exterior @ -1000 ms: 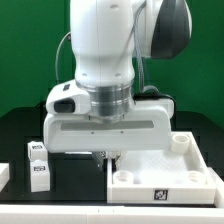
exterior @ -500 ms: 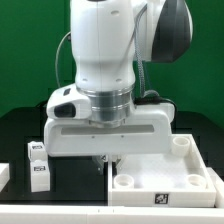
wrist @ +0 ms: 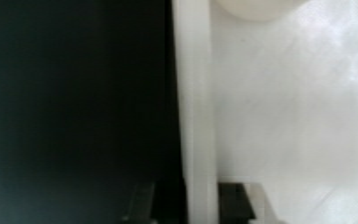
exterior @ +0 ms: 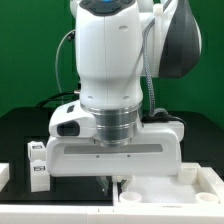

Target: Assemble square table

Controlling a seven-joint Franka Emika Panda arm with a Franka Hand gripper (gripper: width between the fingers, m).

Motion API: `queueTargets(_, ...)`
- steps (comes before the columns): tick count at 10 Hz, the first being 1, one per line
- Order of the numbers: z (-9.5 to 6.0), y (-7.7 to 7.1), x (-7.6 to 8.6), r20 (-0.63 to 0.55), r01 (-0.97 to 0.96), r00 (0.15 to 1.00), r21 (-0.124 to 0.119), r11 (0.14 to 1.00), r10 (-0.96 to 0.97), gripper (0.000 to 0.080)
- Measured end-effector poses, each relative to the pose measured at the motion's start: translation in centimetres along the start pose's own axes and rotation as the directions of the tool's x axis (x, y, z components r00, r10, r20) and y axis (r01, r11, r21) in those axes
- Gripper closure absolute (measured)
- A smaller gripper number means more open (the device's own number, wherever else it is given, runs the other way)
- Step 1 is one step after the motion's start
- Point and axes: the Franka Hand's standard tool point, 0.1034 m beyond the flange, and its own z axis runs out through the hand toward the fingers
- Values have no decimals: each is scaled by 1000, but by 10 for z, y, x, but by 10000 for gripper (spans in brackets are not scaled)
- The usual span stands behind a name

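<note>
Clamping the square table (exterior: 165, 187) rim, the pincer (wrist: 195, 200) is together; leg (exterior: 38, 166) tags unreadable.

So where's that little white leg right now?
In the exterior view the leg stands on the black table at the left, apart from the tabletop on the right.

You had the square top (exterior: 165, 186) lying on the bench (exterior: 25, 125) toward the exterior view's right, near its front edge. A leg (exterior: 38, 165) stood well apart near the left edge, arm (exterior: 110, 90) between them.
</note>
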Motion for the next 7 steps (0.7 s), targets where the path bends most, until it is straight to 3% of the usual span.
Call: queueTargets(7, -1, -1, 2, 16, -65, 998, -9, 998, 65, 745)
